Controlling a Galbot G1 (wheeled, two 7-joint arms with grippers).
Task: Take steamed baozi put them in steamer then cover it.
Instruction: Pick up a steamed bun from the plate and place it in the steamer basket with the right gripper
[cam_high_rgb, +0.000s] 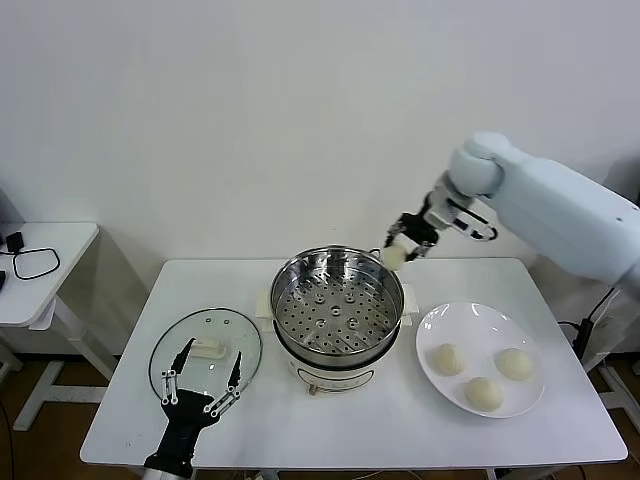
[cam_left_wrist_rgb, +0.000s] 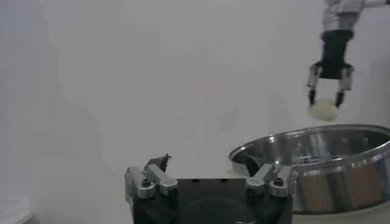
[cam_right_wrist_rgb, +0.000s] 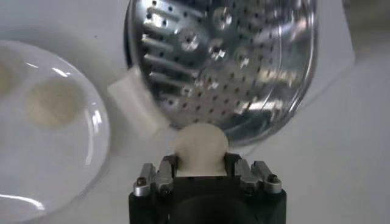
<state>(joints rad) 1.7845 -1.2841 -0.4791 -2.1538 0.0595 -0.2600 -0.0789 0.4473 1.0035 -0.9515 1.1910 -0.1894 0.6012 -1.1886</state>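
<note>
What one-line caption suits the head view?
Right pincer holds a baozi above the steamer's rim; three remain on the plate.

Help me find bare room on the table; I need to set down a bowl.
Free: the table front strip below the steamer, and the back left corner. Crowded: the cover under the left gripper, the plate with three baozi.

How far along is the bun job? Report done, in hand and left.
Done: nothing is in the shiny steel steamer pot yet; its perforated tray is bare. In hand: the right gripper holds one cream-white bun above the pot's far rim. Left: three buns on the white plate, then the clear glass lid, lying on the table under the open left gripper.
</note>
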